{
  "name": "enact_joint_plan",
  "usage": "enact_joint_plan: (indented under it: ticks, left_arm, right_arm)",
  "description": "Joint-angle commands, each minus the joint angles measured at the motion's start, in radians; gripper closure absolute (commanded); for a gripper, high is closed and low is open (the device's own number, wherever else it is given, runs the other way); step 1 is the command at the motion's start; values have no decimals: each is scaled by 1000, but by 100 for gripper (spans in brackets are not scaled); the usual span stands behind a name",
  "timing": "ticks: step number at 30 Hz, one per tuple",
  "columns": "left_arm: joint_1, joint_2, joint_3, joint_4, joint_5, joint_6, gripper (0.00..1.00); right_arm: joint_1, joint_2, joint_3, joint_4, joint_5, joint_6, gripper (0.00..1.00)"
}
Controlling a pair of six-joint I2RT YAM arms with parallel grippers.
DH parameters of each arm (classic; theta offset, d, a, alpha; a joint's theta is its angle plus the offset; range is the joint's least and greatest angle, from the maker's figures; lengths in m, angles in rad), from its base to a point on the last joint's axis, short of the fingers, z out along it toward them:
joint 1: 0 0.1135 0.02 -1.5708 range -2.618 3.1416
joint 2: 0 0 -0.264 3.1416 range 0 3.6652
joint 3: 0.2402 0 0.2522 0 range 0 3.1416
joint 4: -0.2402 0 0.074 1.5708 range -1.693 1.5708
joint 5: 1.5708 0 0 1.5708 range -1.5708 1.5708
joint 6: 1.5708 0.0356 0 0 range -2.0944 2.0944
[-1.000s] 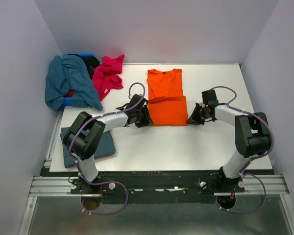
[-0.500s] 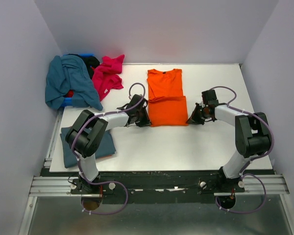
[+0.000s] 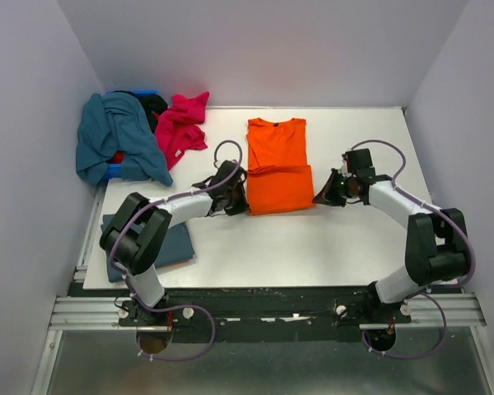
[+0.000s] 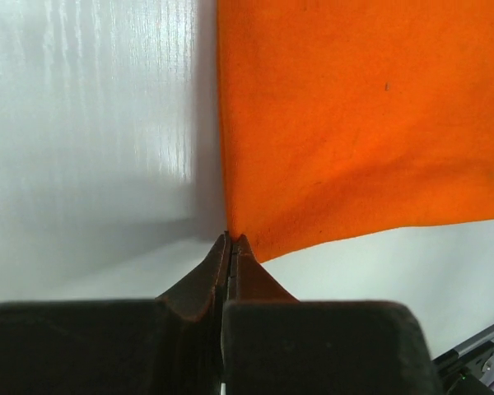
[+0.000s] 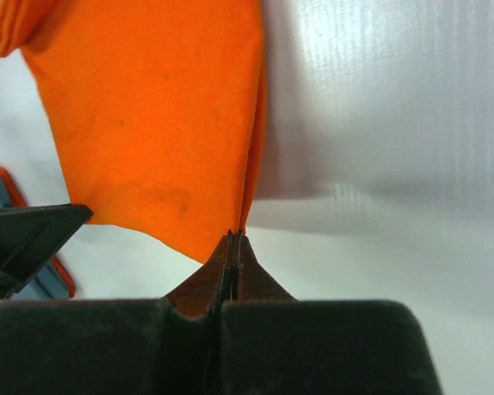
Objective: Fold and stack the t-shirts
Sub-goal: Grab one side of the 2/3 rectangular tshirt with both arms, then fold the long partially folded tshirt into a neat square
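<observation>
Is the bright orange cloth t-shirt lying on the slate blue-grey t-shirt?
No, the orange t-shirt lies centrally, the blue-grey t-shirt apart at left.

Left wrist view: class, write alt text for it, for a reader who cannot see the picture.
The left gripper, jaws shut, pinches the near corner of an orange t-shirt that fills the upper right of the picture. The white table shows to the left of the cloth and below it.

Glare is spread on the table (image 4: 90, 99) beside the orange shirt (image 4: 354, 115), a soft shadow is thrown along its edge, and the left gripper (image 4: 230, 240) below it is rendered out of focus.
</observation>
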Motion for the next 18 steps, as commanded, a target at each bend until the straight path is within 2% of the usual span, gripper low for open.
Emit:
enact_joint_plan:
  ticks: [1,10,18]
  left_arm:
    - [-5,-114,20,-138,-60,63,100]
    - [-39,-315,-80,-177,-30,44,100]
    - [-71,-467,-43,-318,-39,57,100]
  right_arm:
    - [2,-94,2,-82,-40,-32,99]
    - [2,-350,-141,-149,-98,-51,99]
    - [1,-527,-115,-306,-71,-71,99]
